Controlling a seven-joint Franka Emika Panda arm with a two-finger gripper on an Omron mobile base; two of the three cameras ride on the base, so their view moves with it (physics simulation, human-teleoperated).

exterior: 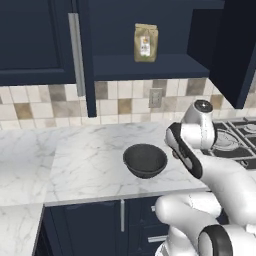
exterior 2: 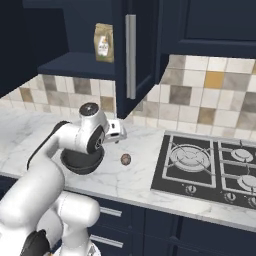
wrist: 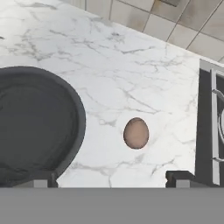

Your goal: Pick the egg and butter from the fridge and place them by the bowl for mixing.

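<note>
A brown egg point(wrist: 136, 133) lies on the white marble counter point(wrist: 131, 65), just right of the dark grey bowl point(wrist: 81, 124). My gripper point(wrist: 111, 180) hovers above the egg, open, its fingertips point(wrist: 41, 178) spread wide with nothing between them. From the right base view the egg point(exterior 2: 125, 159) rests between the bowl point(exterior 2: 82, 165) and the cooktop, with my gripper point(exterior 2: 120, 136) a little above and to its left. The bowl point(exterior: 126, 159) stands near the counter's front edge, beside my arm. The butter and the fridge are out of view.
A black gas cooktop point(exterior 2: 200, 165) sits right of the egg, its edge point(wrist: 205, 122) close by. Dark blue upper cabinets and an open shelf with a paper bag point(exterior: 145, 42) hang over the counter. The tiled wall point(exterior: 125, 105) is behind.
</note>
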